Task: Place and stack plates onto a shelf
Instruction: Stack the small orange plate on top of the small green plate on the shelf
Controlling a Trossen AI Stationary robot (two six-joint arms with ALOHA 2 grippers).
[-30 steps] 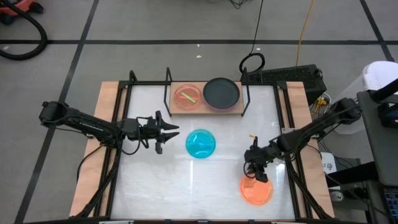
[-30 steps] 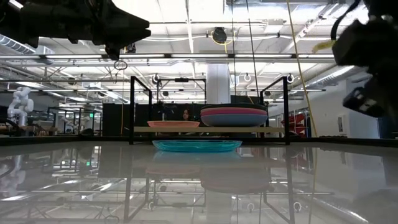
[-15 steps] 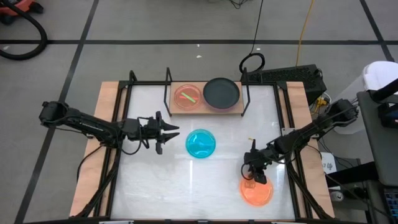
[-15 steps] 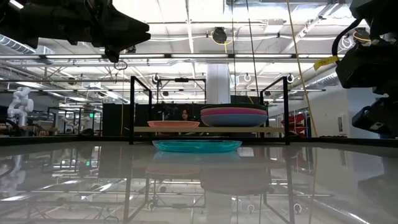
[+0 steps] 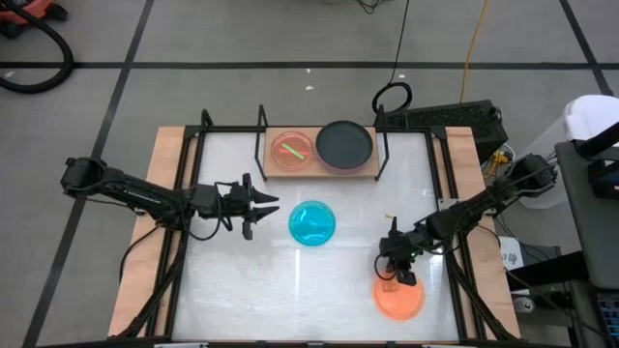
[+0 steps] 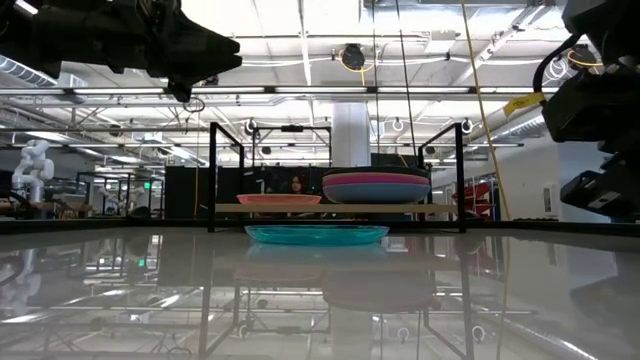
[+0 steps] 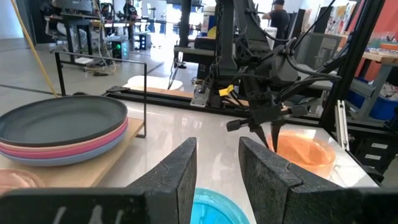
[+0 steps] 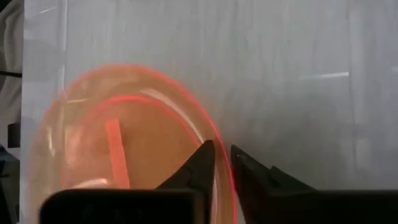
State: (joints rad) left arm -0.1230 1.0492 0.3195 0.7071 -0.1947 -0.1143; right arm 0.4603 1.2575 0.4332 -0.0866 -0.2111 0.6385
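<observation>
Right gripper pinching the orange plate's rim; left gripper waiting beside the cyan plate.

On the white bench (image 5: 242,290), the shelf (image 5: 319,170) at the far edge carries a stack topped by the black plate (image 5: 344,143) and, left of it, the pink plate (image 5: 292,150). The cyan plate (image 5: 313,223) lies mid-bench. The orange plate (image 5: 399,298) lies near right, its rim between the nearly closed fingers of the right gripper (image 5: 399,279). The left gripper (image 5: 261,208) hovers partly open, empty.

Two small translucent plates lie on the counter (image 5: 242,290): one cyan plate (image 5: 313,223) and one orange plate (image 5: 399,299). One shelf (image 5: 324,170) carries one small pink plate (image 5: 291,150) and one stack of larger plates (image 5: 344,144), three visible from the left wrist view.
</observation>
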